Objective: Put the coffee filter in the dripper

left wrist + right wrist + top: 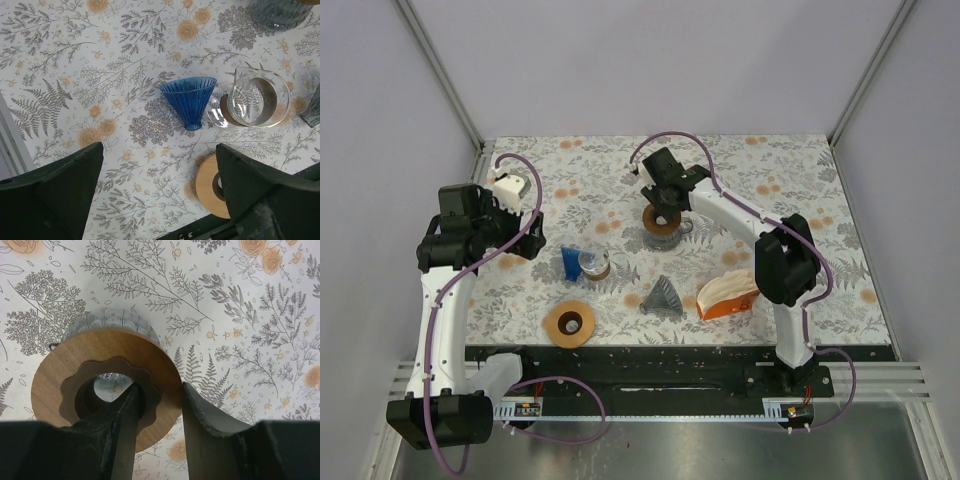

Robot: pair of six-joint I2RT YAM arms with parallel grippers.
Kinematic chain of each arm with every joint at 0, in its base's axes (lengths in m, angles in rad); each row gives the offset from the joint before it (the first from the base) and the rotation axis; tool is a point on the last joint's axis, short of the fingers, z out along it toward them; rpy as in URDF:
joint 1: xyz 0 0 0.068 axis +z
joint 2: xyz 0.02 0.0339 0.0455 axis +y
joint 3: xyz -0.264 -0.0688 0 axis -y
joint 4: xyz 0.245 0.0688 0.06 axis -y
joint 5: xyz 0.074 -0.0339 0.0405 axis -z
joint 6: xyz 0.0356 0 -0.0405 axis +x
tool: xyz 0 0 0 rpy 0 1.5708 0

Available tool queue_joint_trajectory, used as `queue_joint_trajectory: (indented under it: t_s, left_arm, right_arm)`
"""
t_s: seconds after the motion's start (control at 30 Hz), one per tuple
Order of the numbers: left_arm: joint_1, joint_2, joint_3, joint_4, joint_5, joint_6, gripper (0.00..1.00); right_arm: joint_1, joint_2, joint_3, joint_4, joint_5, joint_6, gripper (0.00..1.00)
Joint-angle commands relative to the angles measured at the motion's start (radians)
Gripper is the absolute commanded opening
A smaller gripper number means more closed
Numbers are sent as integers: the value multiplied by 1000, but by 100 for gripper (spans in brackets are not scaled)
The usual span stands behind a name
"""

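Observation:
A stack of white coffee filters in an orange wrapper lies at the front right of the table. A blue ribbed dripper lies on its side; it also shows in the left wrist view. A grey cone dripper lies left of the filters. My left gripper is wide open and empty, above the cloth short of the blue dripper. My right gripper pinches a dark wooden ring atop a ribbed glass vessel, one finger in its hole and one outside the rim.
A small glass server lies beside the blue dripper, on its right. A light wooden ring lies near the front edge, partly behind my left gripper's right finger. White walls enclose the floral cloth.

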Motion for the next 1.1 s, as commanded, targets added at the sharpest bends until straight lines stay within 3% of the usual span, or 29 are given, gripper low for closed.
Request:
queue_joint_trajectory:
  t_s: [0.0, 0.1, 0.17, 0.27, 0.5, 0.77, 0.97, 1.07]
  left_arm:
    - [5, -3, -4, 20, -6, -1, 99]
    - [4, -1, -2, 19, -6, -1, 99]
    - [4, -3, -2, 19, -4, -1, 99]
    - [4, -1, -2, 19, -7, -1, 99]
    - [4, 5, 1, 17, 0, -1, 99]
    - [4, 3, 4, 19, -3, -1, 99]
    - [4, 9, 10, 19, 0, -1, 99]
    - [4, 9, 15, 19, -1, -2, 99]
  right_arm:
    - [-12, 14, 46, 27, -36, 0, 0]
    - [-12, 27, 46, 26, -33, -1, 0]
    - [-12, 28, 46, 27, -33, 0, 12]
    - [-12, 22, 46, 19, -34, 0, 37]
    - [-13, -25, 57, 6, -37, -3, 67]
    - [-12, -127, 89, -68, -53, 51, 72]
    - [4, -323, -60, -53, -146, 175, 78]
    - [24, -398, -165, -69, -288, 229, 84]
